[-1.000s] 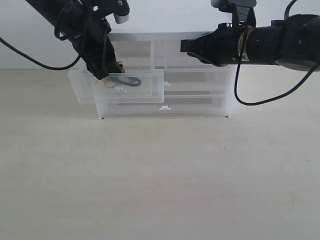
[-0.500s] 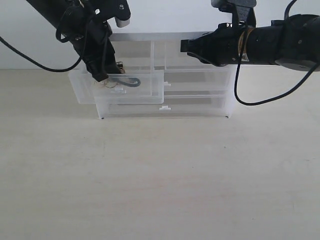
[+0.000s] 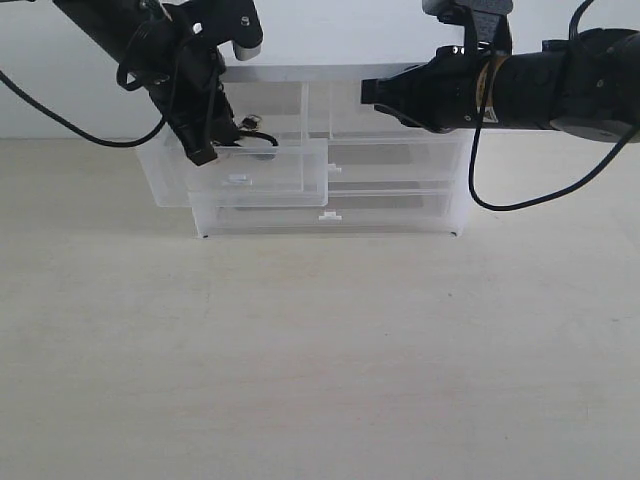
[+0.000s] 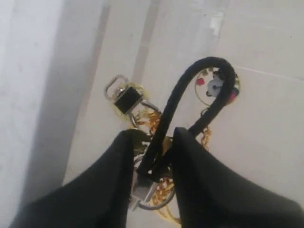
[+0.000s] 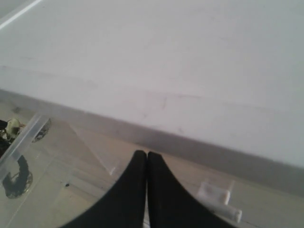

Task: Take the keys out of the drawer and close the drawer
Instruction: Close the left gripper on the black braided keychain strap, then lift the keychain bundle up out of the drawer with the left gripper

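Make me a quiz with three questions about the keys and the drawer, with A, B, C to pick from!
1. Where are the keys?
A) lying on the table
B) held by the left fingers
C) inside a cup

2. What colour is the strap on the keys?
A) black
B) red
C) blue

3. How is the drawer?
A) pushed shut
B) pulled out
C) upside down on the table

Answers:
1 B: the left wrist view shows the left fingers pinching the strap.
2 A: the loop is plainly black.
3 B: its front sticks out from the cabinet.
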You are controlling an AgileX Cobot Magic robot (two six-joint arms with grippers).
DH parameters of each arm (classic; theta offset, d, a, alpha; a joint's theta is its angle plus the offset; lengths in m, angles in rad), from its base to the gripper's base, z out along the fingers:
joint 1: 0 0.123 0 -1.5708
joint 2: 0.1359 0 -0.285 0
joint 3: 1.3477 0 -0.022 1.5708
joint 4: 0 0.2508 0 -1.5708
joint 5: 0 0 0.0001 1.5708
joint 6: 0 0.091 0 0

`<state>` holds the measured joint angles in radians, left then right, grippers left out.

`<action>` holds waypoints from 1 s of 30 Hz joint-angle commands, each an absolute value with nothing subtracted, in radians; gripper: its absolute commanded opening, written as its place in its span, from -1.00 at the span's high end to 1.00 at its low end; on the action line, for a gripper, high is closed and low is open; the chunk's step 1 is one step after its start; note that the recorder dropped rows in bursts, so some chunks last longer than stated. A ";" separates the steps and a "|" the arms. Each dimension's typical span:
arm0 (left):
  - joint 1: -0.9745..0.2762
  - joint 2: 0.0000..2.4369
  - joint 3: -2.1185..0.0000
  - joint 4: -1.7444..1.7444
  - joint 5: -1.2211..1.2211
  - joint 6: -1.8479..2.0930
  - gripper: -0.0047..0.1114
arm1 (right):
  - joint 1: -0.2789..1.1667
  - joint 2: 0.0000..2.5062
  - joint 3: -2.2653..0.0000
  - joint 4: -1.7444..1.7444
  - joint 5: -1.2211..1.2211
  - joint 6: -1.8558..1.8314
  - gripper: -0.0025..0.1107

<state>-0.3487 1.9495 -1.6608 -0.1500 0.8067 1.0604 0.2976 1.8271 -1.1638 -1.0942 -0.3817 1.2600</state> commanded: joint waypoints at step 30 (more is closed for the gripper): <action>-0.350 1.896 -1.658 -0.168 0.791 1.078 0.39 | 0.289 1.826 -1.163 -1.088 -0.376 1.274 0.96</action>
<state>-0.3487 1.8916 -1.6587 -0.1563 0.7911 1.0759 0.2976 1.8271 -1.1638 -1.0942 -0.3817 1.2703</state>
